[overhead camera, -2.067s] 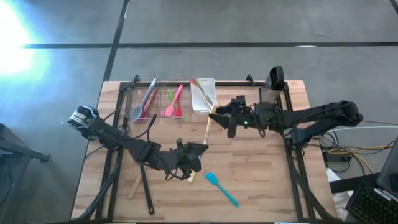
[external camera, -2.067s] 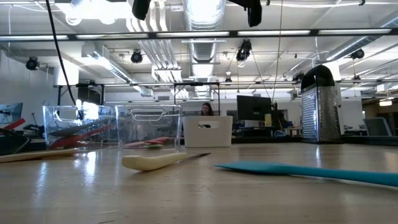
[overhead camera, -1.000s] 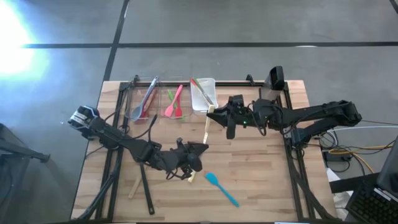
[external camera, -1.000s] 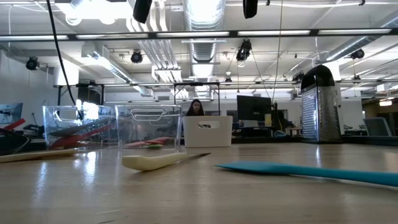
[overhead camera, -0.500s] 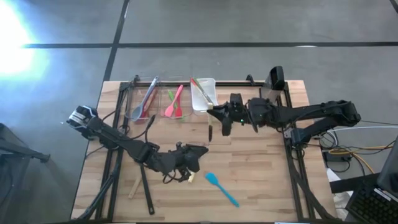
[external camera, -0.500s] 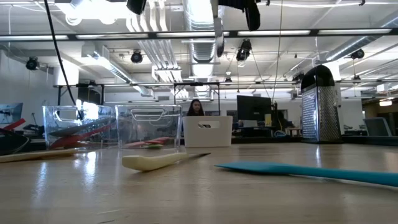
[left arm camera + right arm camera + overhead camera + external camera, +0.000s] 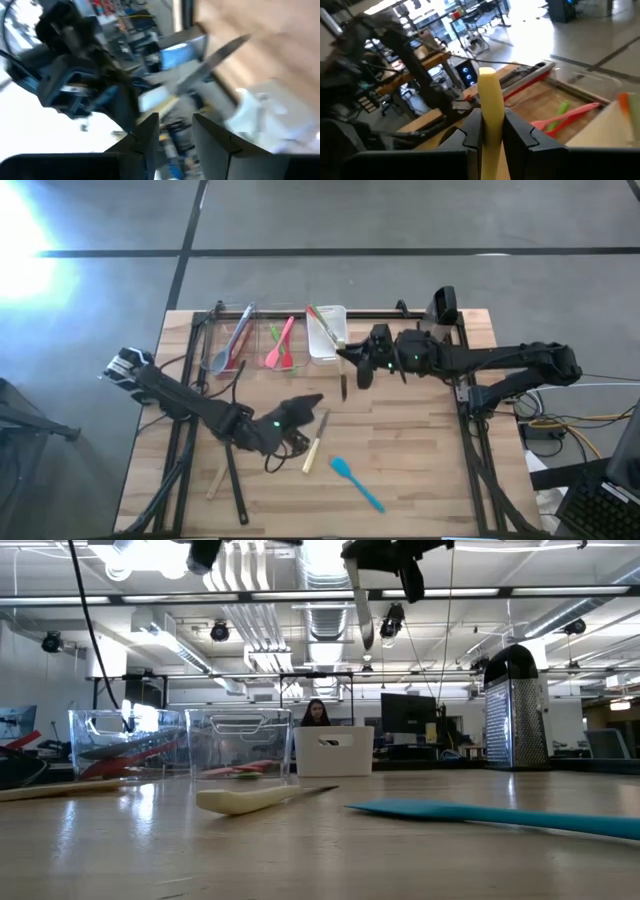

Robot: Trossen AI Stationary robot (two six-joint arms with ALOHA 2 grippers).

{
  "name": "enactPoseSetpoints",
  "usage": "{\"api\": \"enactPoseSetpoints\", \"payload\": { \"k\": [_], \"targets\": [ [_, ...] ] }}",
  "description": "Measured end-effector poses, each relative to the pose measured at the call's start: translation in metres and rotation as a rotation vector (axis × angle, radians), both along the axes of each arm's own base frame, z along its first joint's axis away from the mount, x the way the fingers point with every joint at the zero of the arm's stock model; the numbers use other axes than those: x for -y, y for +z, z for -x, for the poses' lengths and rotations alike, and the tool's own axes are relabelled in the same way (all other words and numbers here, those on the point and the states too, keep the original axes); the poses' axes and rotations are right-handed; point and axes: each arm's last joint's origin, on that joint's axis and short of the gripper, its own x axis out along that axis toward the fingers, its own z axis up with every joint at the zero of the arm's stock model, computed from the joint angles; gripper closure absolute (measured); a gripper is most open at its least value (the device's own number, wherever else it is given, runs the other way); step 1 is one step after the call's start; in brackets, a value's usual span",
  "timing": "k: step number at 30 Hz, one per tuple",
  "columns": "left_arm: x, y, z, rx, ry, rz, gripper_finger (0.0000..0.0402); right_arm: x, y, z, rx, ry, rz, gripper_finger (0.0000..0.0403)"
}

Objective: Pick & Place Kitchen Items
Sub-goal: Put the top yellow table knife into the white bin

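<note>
— Wooden worktop (image 7: 420, 450): what's the right hand (image 7: 352, 366) doing?
— Clamped on a cream-handled knife (image 7: 343, 380), hanging below it, beside the white bin (image 7: 326, 332).
— Left hand (image 7: 305, 406)?
— Fingers apart, empty; another knife (image 7: 314, 445) lies just beside it.

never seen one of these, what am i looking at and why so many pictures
Two black robot arms at a wooden table, sorting kitchen utensils into bins. One camera looks straight down, one sits at table height, and one rides on each wrist. The right pincer is shut on a cream-handled knife, lifted beside the white bin. The left pincer holds nothing, above a cream-handled utensil lying on the table. A teal spatula lies nearby. The clear bins hold red, pink and green utensils.
</note>
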Motion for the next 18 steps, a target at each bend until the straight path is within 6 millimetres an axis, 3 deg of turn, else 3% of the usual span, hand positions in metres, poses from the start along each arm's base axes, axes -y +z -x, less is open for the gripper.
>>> {"api": "enactPoseSetpoints", "payload": {
  "k": [7,13,18],
  "targets": [
    [-0.017,0.014,0.037,0.104,0.026,0.431,0.0282,0.032,0.003,0.005,-0.011,-0.011,-0.022,0.0368],
    [-0.033,0.031,0.059,0.233,0.035,0.825,0.0282,0.059,0.031,0.004,-0.153,-0.065,0.047,0.0368],
    [-0.051,0.022,0.071,0.337,0.071,1.030,0.0282,0.078,0.058,-0.009,-0.249,-0.075,0.118,0.0368]
  ]
}}
